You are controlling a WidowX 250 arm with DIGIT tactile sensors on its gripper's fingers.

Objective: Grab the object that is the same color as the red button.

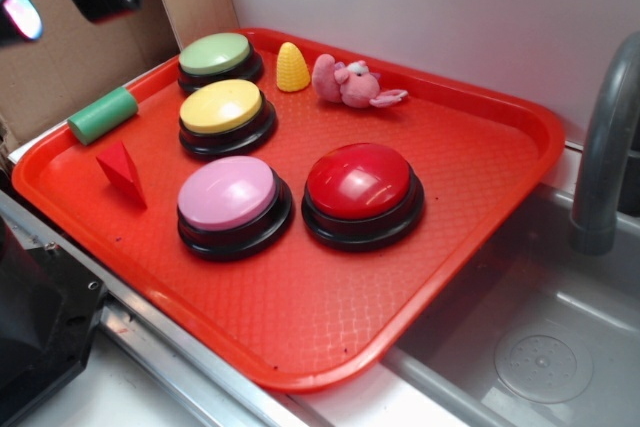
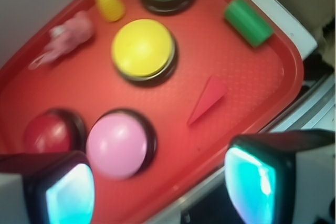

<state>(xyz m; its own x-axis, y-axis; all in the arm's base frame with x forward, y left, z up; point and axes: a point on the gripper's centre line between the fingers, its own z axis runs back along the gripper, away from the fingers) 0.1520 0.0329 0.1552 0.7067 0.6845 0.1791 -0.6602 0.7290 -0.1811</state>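
Clearly, the red wedge (image 2: 208, 98) is lying flat on the red tray (image 1: 470, 177), near the tray's left edge in the exterior view, just beside the pink button (image 1: 227, 195) and below the green cylinder (image 1: 102, 114), which is resting on the tray's rim. It is matching the colour of the red button (image 1: 360, 181), which is sitting next to the pink one, further toward the sink (image 1: 540, 337). In the wrist view the wedge's long axis is running diagonally, its broad end pointing toward the green cylinder and its thin tip pointing back toward the camera and the pink button.

The gripper (image 2: 157, 184) is hovering well above the tray, touching nothing, with its two fingers (image 2: 252, 177) standing wide apart and nothing between them. From the jaws, the wedge is lying ahead and a little toward the right finger, not centred in the gap. The coming move is calling for a descent to the green cylinder.

Further out, the yellow button (image 1: 221, 107), green button (image 1: 215, 53), yellow cone (image 1: 292, 68) and pink toy (image 1: 350, 82) are sitting apart from the wedge.
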